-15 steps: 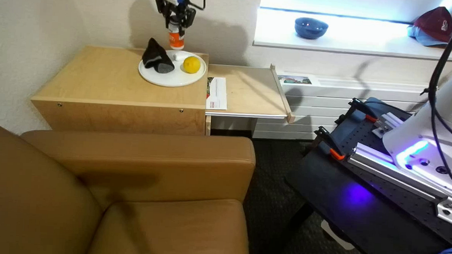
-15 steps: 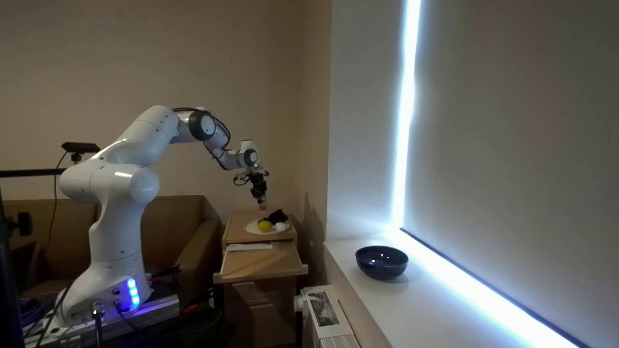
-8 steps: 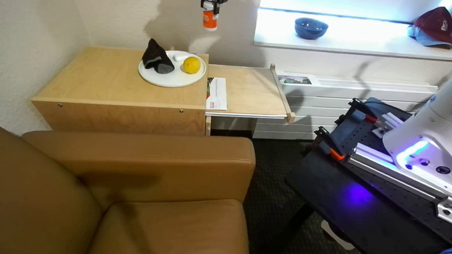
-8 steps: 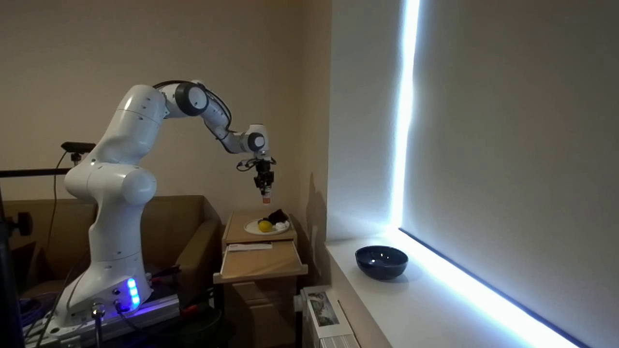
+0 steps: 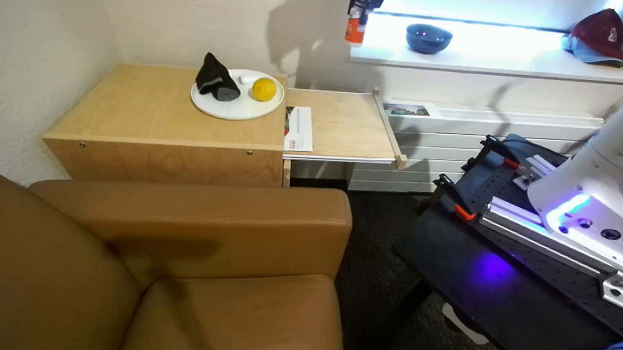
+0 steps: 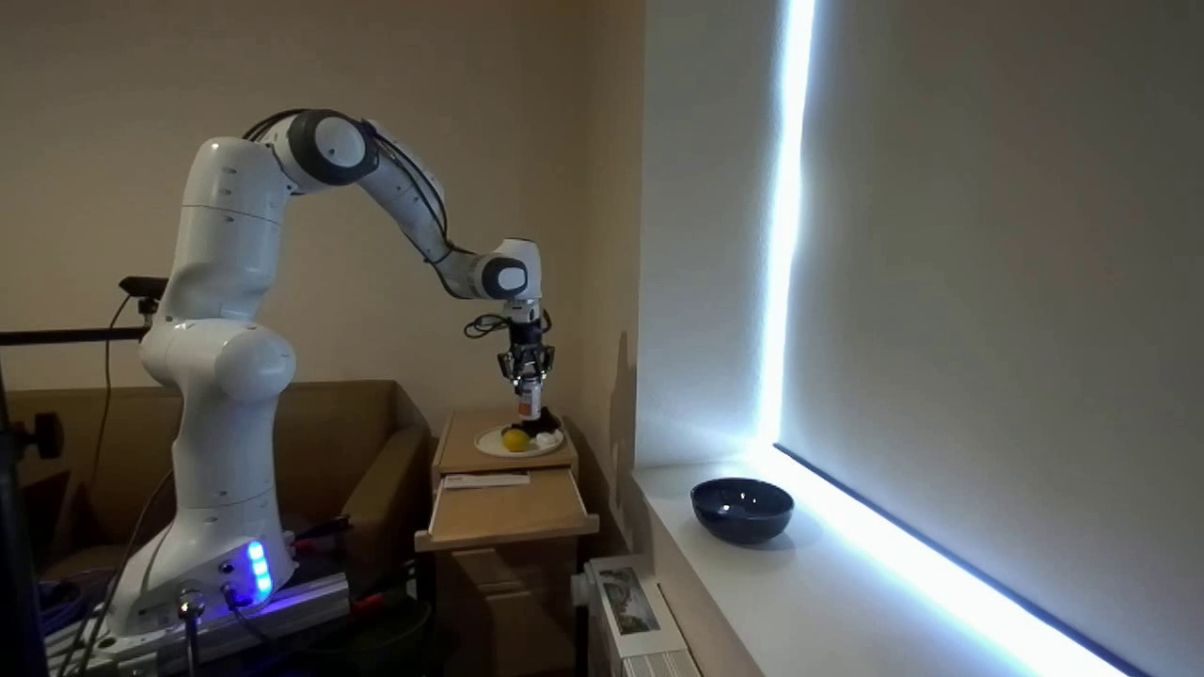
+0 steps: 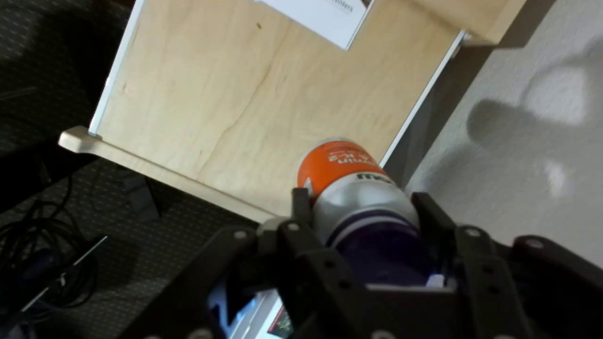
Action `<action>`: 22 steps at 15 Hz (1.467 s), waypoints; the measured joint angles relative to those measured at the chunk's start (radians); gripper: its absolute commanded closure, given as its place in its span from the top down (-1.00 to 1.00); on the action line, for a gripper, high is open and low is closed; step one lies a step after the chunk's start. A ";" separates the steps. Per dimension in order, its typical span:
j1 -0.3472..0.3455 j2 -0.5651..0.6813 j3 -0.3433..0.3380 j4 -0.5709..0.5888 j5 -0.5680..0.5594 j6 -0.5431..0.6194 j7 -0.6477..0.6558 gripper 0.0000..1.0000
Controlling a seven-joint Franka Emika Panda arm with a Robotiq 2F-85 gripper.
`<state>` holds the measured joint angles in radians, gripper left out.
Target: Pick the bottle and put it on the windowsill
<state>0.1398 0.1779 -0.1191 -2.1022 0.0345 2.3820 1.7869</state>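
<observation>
My gripper [image 5: 358, 13] is shut on the bottle [image 5: 355, 32], an orange and white bottle with a dark purple cap. The bottle hangs nearly upright in the air, with its cap up between the fingers. In an exterior view it overlaps the left end of the white windowsill [image 5: 488, 62]. In an exterior view the gripper [image 6: 530, 382] and bottle [image 6: 530, 406] are left of the windowsill [image 6: 762, 602]. In the wrist view the gripper [image 7: 360, 195] has one finger on each side of the bottle [image 7: 339, 165], above the pull-out wooden board [image 7: 226, 103].
A dark blue bowl [image 5: 428, 40] and a maroon cap [image 5: 599, 34] sit on the windowsill. A white plate [image 5: 229, 113] on the wooden cabinet holds a black pointed lump [image 5: 212, 76] and a yellow fruit [image 5: 264, 89]. A radiator [image 5: 484, 129] is below the sill.
The gripper has lifted the bottle away from above the plate and carried it right, towards the windowsill. The bottle has turned more upright. The plate and bowl have not moved.
</observation>
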 measured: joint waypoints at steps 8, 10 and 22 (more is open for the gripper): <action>-0.217 -0.286 -0.078 -0.423 0.064 0.217 0.061 0.10; -0.236 -0.329 -0.088 -0.467 0.073 0.232 0.046 -0.40; -0.342 0.000 -0.142 -0.040 -0.298 0.202 0.547 0.10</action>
<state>-0.2021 0.1777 -0.2608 -2.1427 -0.2630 2.5842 2.3341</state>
